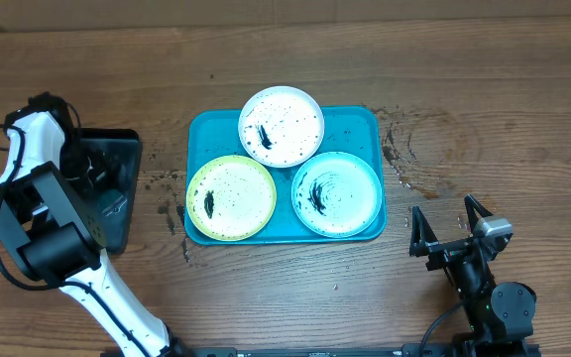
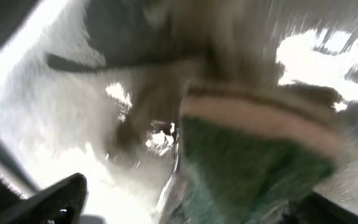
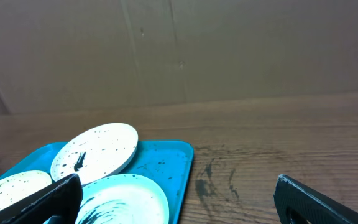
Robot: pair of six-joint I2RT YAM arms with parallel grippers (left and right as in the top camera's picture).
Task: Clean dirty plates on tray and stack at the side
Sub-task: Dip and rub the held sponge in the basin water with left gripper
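Observation:
The turquoise tray (image 1: 363,124) lies mid-table and holds three plates with black smears. They are a white plate (image 1: 281,125) at the back, a yellow-green plate (image 1: 230,197) front left and a pale mint plate (image 1: 337,192) front right. My left gripper (image 1: 87,164) is down over a small black tray (image 1: 117,213) at the left. Its blurred wrist view shows wide-apart fingers (image 2: 191,205) over a green and tan sponge (image 2: 253,149). My right gripper (image 1: 451,233) is open and empty, right of the turquoise tray. The right wrist view shows its fingers (image 3: 182,202), the white plate (image 3: 95,152), mint plate (image 3: 126,199) and tray (image 3: 166,158).
Dark smears and specks mark the wood right of the turquoise tray (image 1: 404,159) and left of it (image 1: 167,188). Cables run off the left edge by the left arm. A cardboard wall stands behind the table (image 3: 229,50).

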